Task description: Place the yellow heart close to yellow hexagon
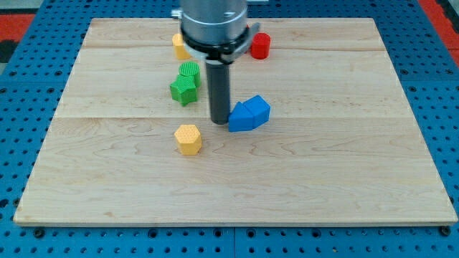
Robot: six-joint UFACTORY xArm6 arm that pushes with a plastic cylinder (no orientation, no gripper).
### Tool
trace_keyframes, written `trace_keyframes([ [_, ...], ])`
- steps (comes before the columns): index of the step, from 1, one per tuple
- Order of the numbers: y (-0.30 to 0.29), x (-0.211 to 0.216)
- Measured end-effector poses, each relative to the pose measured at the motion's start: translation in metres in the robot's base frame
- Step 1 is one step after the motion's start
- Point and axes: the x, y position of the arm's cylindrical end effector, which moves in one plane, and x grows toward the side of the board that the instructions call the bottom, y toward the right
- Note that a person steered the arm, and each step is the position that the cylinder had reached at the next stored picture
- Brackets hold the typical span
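The yellow hexagon (188,138) lies on the wooden board (344,165) a little left of centre. The yellow heart (178,46) sits near the view's top, partly hidden behind the arm's grey housing (214,25). My tip (219,120) rests on the board between the two, up and to the right of the yellow hexagon and well below the yellow heart. It stands right beside the left end of two blue blocks (249,113).
A green star block (183,89) and a green round block (189,72) sit together just left of the rod. A red cylinder (259,45) stands near the view's top, right of the arm. Blue pegboard surrounds the board.
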Motion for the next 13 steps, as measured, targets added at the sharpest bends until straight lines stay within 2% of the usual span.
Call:
trace_keyframes([
  [2, 0.037, -0.010],
  [4, 0.006, -0.033],
  [6, 0.003, -0.119],
  [7, -0.054, -0.141],
  [8, -0.050, -0.163],
  [9, -0.086, -0.187],
  [10, -0.152, -0.196],
  [11, -0.152, -0.212],
  [12, -0.192, -0.211],
  [13, -0.196, -0.178],
])
